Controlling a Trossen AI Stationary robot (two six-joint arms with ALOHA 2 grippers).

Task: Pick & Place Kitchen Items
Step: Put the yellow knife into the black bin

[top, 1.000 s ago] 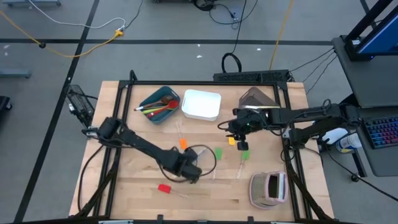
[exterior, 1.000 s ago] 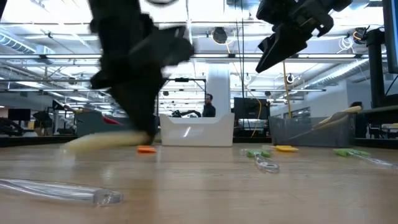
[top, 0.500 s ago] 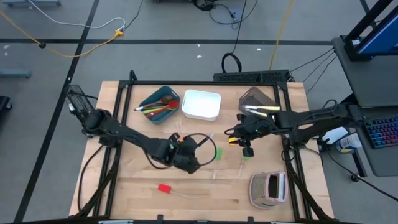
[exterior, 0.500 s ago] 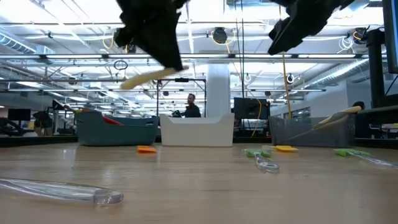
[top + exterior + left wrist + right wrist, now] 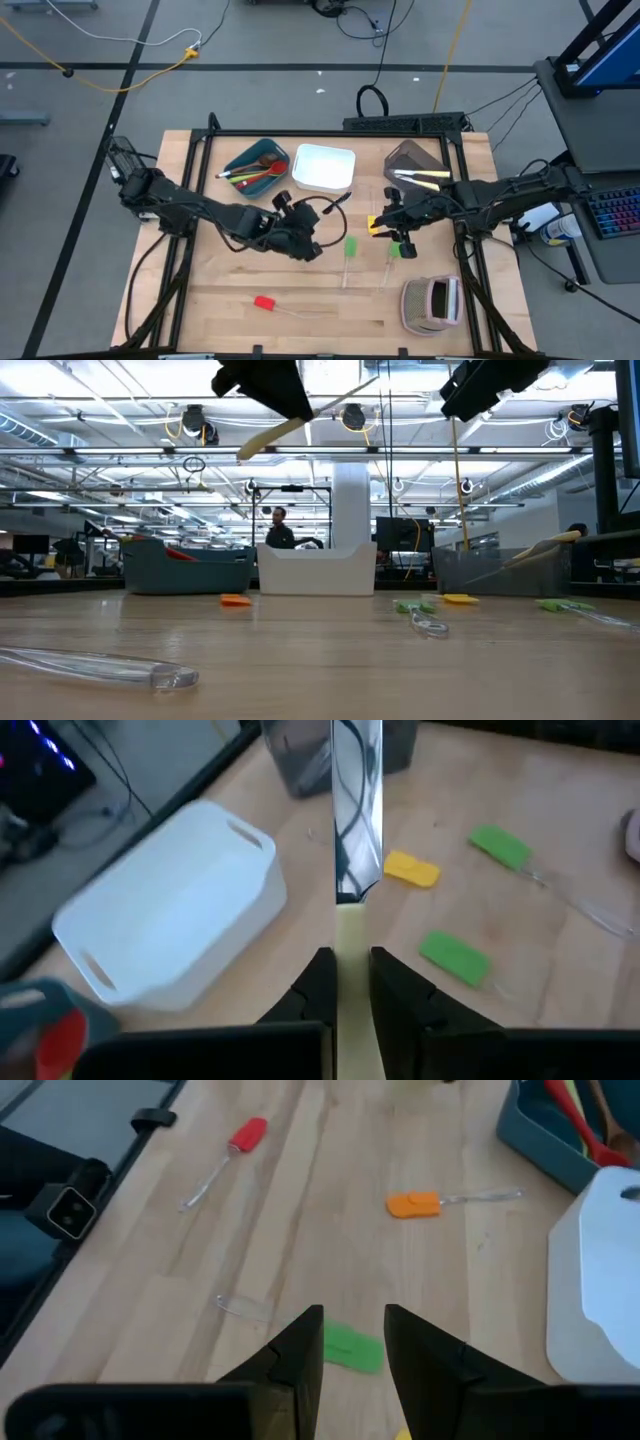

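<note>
wood table [image 5: 210, 290], pale-handled, mirror-bladed knife [image 5: 355, 840]

Robotics lab: open industrial hall, exposed ceiling trusses [image 5: 120, 455], cables across grey floor [image 5: 150, 60], monitors [image 5: 400, 532], wooden workbench [image 5: 330, 310].
</note>
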